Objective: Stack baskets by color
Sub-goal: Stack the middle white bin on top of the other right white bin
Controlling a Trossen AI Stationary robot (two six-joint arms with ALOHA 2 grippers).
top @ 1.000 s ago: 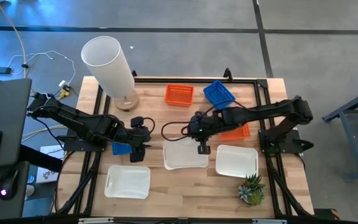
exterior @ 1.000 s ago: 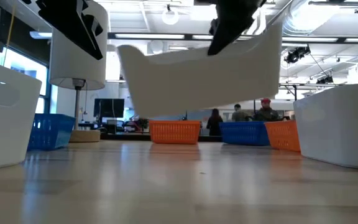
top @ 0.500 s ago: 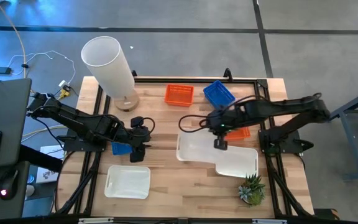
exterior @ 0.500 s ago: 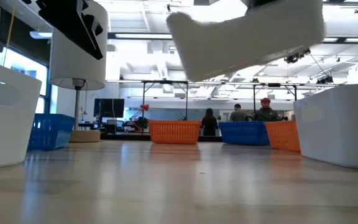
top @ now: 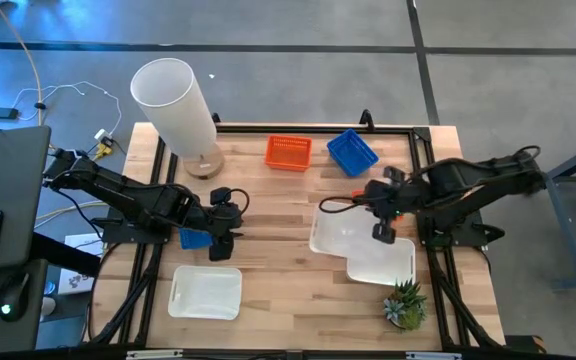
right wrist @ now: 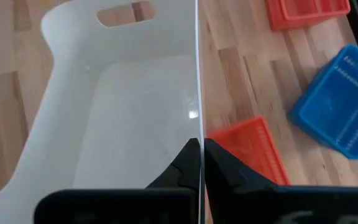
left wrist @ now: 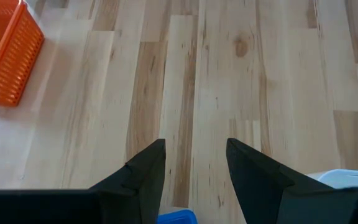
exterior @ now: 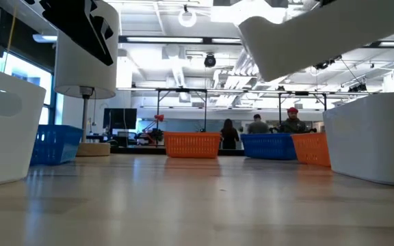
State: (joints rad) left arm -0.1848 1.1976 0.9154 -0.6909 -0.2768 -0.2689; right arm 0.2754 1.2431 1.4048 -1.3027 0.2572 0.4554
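Note:
My right gripper [top: 383, 232] is shut on a white basket [top: 343, 230], which hangs high over the table's right half [exterior: 320, 34] and partly over a second white basket [top: 380, 258]. A third white basket [top: 206, 292] stands near the front left. My left gripper [top: 223, 245] stays open [left wrist: 194, 162] over bare wood, beside a blue basket [top: 194, 238]. At the back stand an orange basket [top: 288, 152] and another blue basket [top: 352, 152]. A second orange basket [right wrist: 247, 155] lies under my right arm. My right gripper pinches the rim of one side wall [right wrist: 197, 127] of the white basket, one finger inside and one outside. The fingers slant down from above and lie in line with that wall, which runs off toward the end with the handle slot [right wrist: 126, 12]. The basket hangs tilted, clear of the table.
A tall white cylinder lamp [top: 173, 100] stands at the back left corner. A small potted plant [top: 405, 303] sits at the front right, close to the second white basket. Bare wood lies open in the table's middle [top: 278, 220]. People show in the room beyond [exterior: 293, 123].
My right gripper has carried the white basket up and toward the table's right edge, rolling as it went. The basket has gone from the table's middle to partly above the right white basket, higher and more tilted. It has stayed shut.

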